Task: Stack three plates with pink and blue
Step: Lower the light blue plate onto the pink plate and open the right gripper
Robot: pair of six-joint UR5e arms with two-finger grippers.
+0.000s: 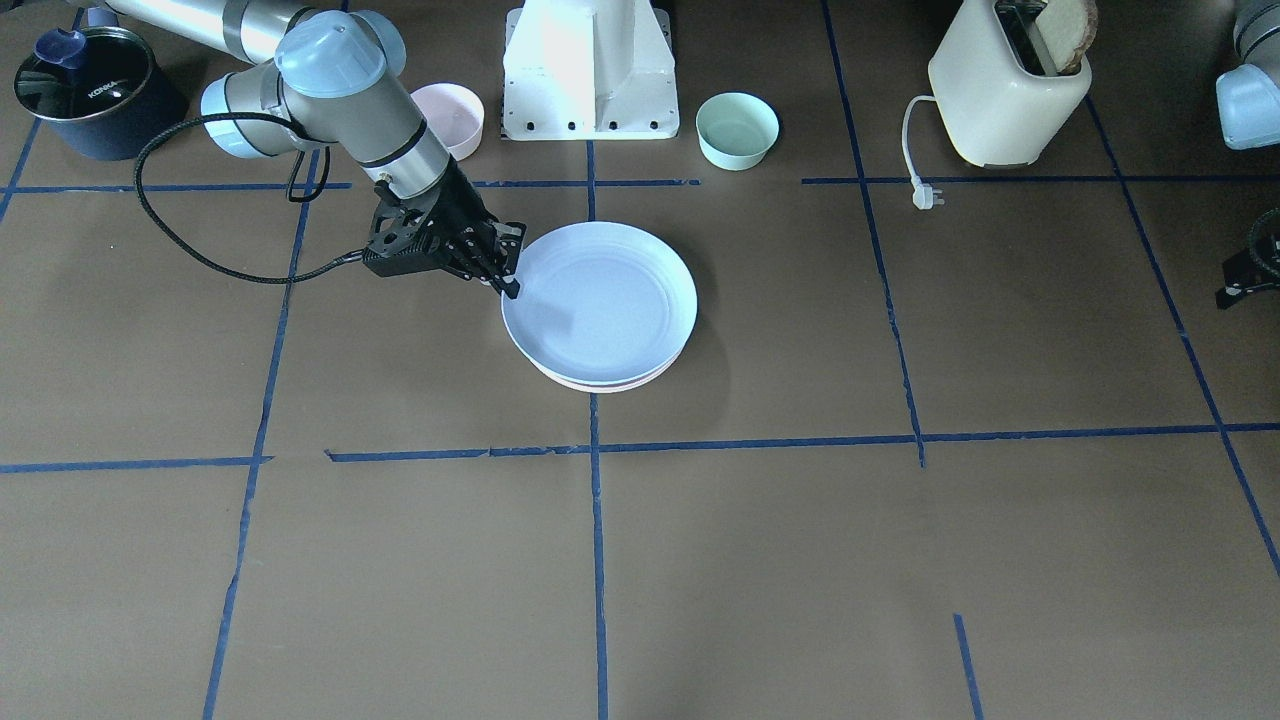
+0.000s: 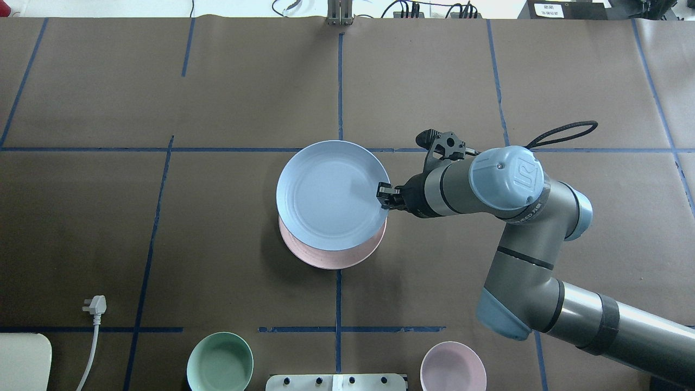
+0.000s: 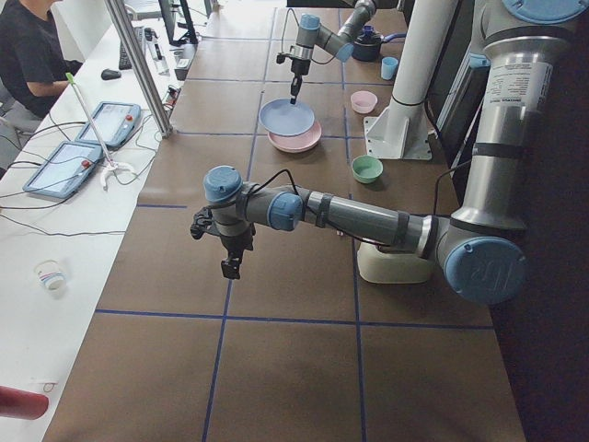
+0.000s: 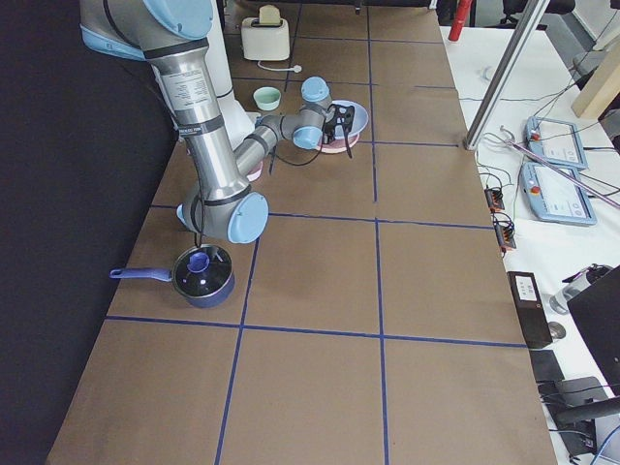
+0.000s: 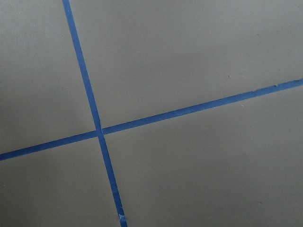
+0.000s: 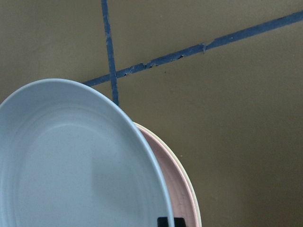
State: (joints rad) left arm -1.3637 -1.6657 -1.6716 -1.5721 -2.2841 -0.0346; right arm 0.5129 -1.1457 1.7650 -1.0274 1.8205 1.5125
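My right gripper point(image 2: 383, 195) is shut on the rim of the light blue plate point(image 2: 328, 195) and holds it just above the pale pink plate point(image 2: 331, 259), offset a little toward the table's far side. In the right wrist view the blue plate point(image 6: 71, 161) covers most of the pink plate point(image 6: 173, 182), and a thin cream rim point(image 6: 193, 201) of the cream-white plate shows under the pink one. My left gripper point(image 3: 228, 268) hangs over bare table far from the plates; it is open.
A small pink bowl point(image 2: 453, 366) and a mint-green bowl point(image 2: 220, 363) stand beside the robot base point(image 1: 590, 70). A toaster point(image 1: 1010, 85) with its plug point(image 2: 95, 305) is on the left arm's side. A dark pot point(image 1: 85, 90) stands behind the right arm.
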